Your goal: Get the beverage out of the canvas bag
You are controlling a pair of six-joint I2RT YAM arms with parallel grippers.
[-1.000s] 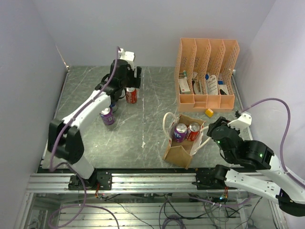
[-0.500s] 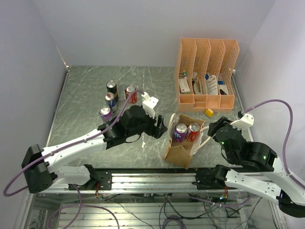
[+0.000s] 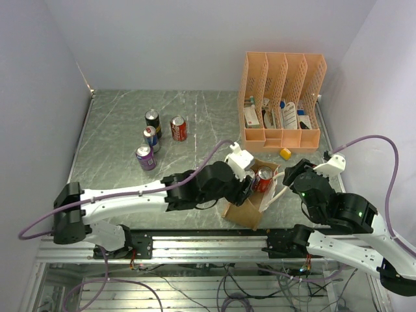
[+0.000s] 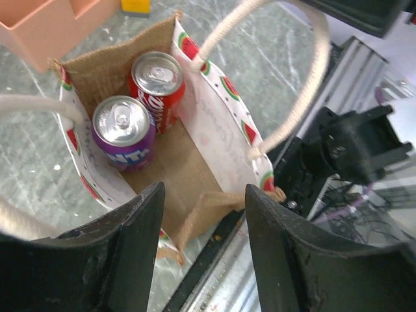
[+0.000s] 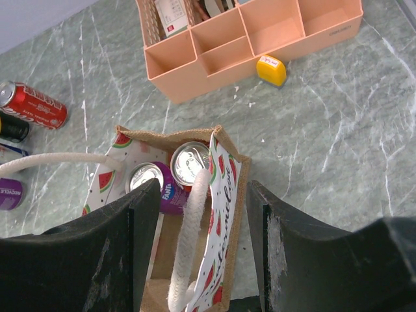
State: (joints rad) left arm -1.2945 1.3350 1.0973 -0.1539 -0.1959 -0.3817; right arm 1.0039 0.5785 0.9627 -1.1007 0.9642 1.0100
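Now the left gripper [image 4: 203, 195] has reached the canvas bag [image 3: 242, 210]

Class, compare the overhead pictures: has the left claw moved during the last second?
Yes. The left claw swung away from the loose red can at the back, going rightward and nearer, and now sits over the canvas bag opening.

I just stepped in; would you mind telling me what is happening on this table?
The left hand hangs open just above the canvas bag, over the purple can and the red can standing inside; neither can is gripped yet. The right hand is open at the bag's right side, with one white rope handle running between its fingers.
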